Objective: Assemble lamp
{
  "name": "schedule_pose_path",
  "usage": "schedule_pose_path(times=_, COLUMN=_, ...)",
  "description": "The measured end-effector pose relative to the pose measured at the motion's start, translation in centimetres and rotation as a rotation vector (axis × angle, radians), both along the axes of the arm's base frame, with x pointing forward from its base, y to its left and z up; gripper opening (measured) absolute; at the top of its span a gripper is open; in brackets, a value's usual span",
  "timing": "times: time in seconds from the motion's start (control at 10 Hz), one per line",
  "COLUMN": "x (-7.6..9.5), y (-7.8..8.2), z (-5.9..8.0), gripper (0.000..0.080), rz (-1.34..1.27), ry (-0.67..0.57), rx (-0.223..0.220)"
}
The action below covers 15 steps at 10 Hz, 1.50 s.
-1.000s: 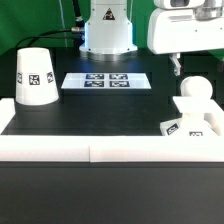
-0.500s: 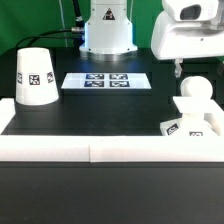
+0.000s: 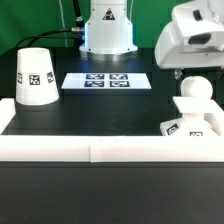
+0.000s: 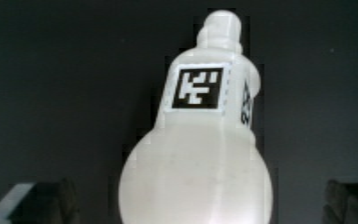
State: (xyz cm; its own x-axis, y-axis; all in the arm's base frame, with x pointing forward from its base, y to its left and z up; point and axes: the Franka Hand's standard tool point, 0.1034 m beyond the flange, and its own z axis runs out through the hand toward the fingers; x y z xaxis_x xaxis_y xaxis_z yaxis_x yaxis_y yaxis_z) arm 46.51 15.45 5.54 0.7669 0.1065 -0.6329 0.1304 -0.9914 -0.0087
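Observation:
The white bulb [image 3: 193, 92] lies on the table behind the flat square base [image 3: 205, 127] at the exterior view's right. My gripper [image 3: 186, 78] hangs tilted just above and behind the bulb's head, open and empty. In the wrist view the bulb [image 4: 202, 150] with its square marker fills the middle. It lies between my two dark fingertips [image 4: 34, 202], which stand wide apart and do not touch it. The large cone shade [image 3: 35, 75] stands apart at the exterior view's left.
The marker board [image 3: 106, 81] lies flat at the back middle. The arm's white pedestal [image 3: 107, 30] stands behind it. A white border rail [image 3: 100, 150] runs along the front and up both sides.
My gripper has dropped a little and tilted over the bulb. The lamp parts have not moved.

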Motion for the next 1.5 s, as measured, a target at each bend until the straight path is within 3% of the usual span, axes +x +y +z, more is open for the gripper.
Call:
schedule_pose_path(times=0.3, x=-0.1, y=0.0, z=-0.6, gripper=0.0699, rz=0.009, ry=0.161, rx=-0.026)
schedule_pose_path(times=0.5, x=0.3, y=0.1, z=-1.0, gripper=0.0699, rz=0.007, ry=0.138, rx=-0.021)
schedule_pose_path(times=1.0, x=-0.9, y=0.0, z=-2.9, gripper=0.0699, rz=0.004, ry=0.125, rx=-0.020)
schedule_pose_path(times=1.5, x=-1.6, y=-0.2, z=-3.8, gripper=0.0699, rz=-0.003, ry=0.121, rx=-0.024)
